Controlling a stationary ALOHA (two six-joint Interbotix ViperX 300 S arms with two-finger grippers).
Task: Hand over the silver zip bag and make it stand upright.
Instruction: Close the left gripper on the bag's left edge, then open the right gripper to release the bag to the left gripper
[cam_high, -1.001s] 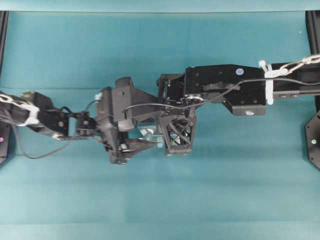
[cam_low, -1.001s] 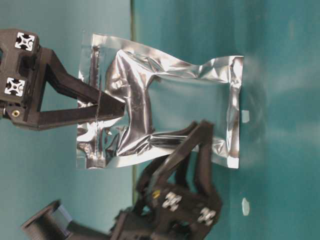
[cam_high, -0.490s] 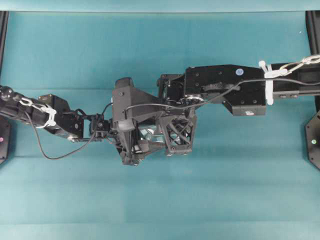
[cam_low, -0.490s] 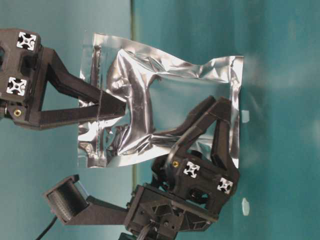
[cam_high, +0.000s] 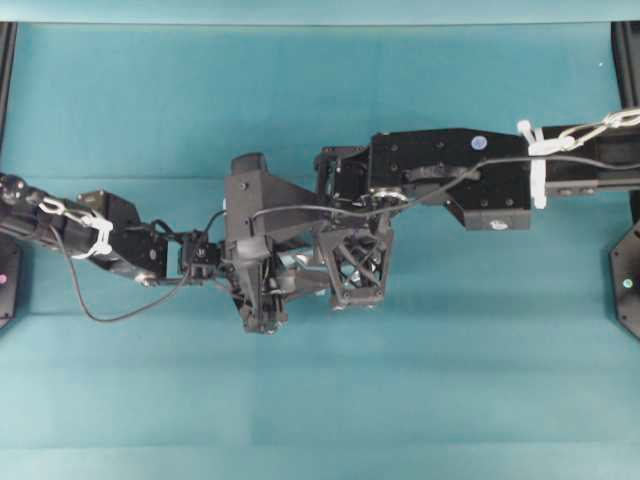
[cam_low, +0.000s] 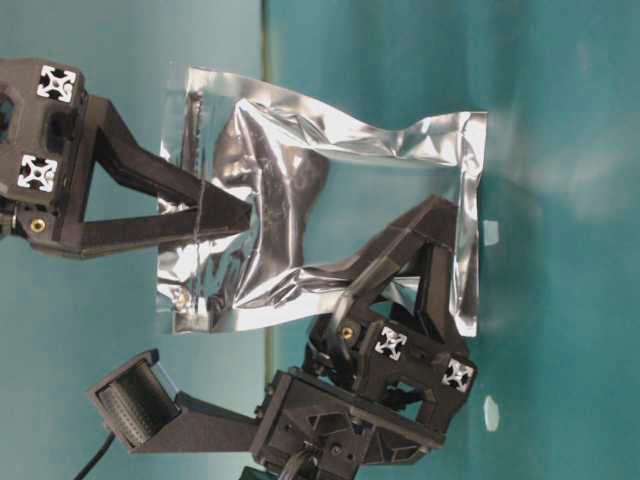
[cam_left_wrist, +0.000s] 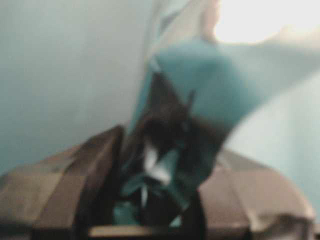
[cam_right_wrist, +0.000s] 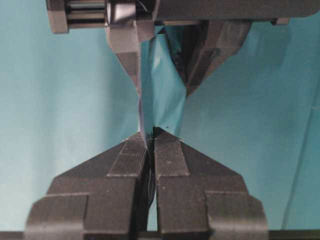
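Note:
The silver zip bag (cam_low: 330, 170) hangs in the air, crinkled and shiny, its lower sealed edge just off the teal table (cam_low: 580, 300). My right gripper (cam_low: 240, 212) is shut on the bag's upper strip; in the right wrist view its pads (cam_right_wrist: 170, 155) pinch the foil (cam_right_wrist: 162, 107). My left gripper (cam_low: 425, 240) reaches in from the side. Its fingers (cam_right_wrist: 130, 60) press both faces of the bag's lower part. In the left wrist view the bag (cam_left_wrist: 215, 75) fills the space between blurred fingers (cam_left_wrist: 100, 160). From overhead only a sliver of bag (cam_high: 296, 262) shows under both grippers (cam_high: 352, 290).
Two tiny white specks (cam_low: 490, 412) lie on the table below the bag. Black frame posts (cam_high: 625, 280) stand at the left and right table edges. A loose cable (cam_high: 90, 310) loops under the left arm. A seam (cam_low: 265, 380) separates table and back wall.
My left gripper came in from the side around the bag's lower part and its fingers closed onto the foil. The right gripper kept still, holding the top.

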